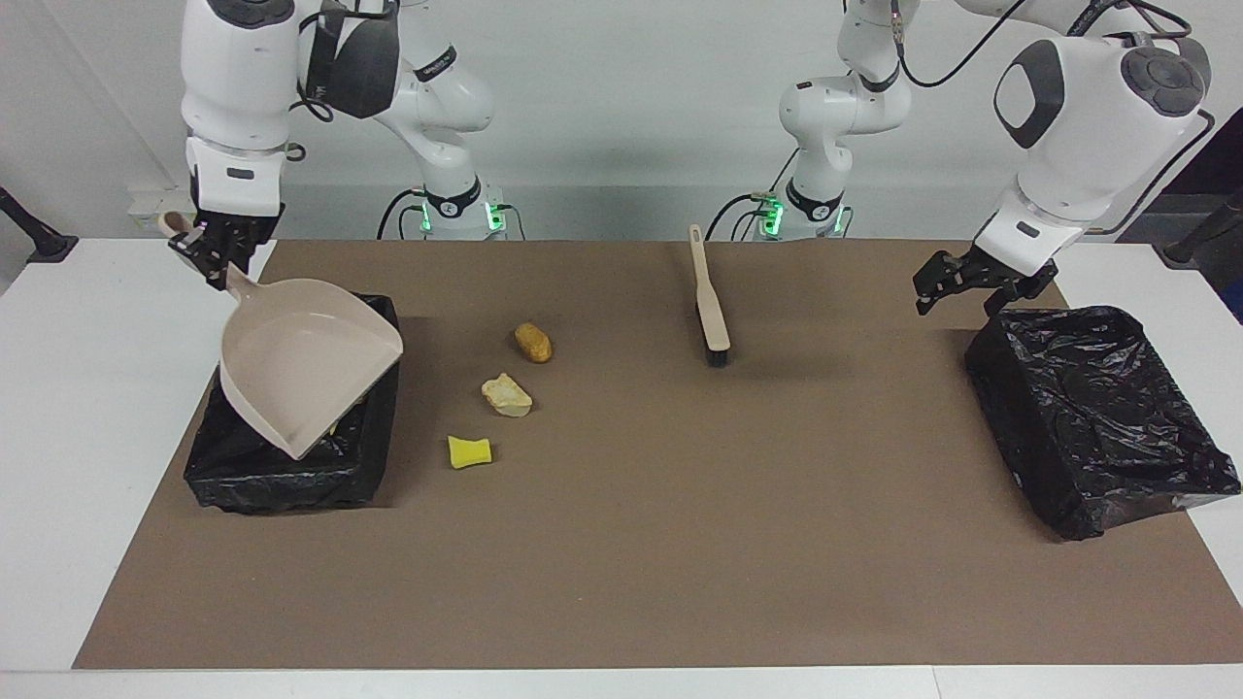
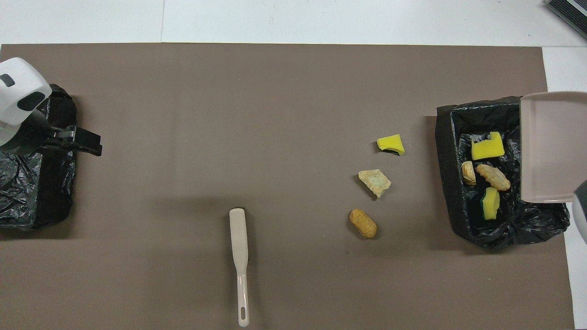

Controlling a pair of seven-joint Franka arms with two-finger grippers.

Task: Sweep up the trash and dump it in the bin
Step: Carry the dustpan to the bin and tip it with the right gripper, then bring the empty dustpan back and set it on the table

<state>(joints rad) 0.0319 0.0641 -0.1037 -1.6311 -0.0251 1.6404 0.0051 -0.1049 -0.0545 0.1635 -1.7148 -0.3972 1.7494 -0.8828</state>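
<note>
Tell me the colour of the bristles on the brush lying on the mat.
Black; the brush bristles show best in the facing view.

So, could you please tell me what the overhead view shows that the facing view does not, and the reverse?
Only the overhead view shows four scraps lying in the bin at the right arm's end; in the facing view the dustpan hides them. Only the facing view shows the right gripper shut on the dustpan's handle, raised over that bin. Both show three scraps on the mat, the brush, the second bin and the open left gripper over that bin's edge.
</note>
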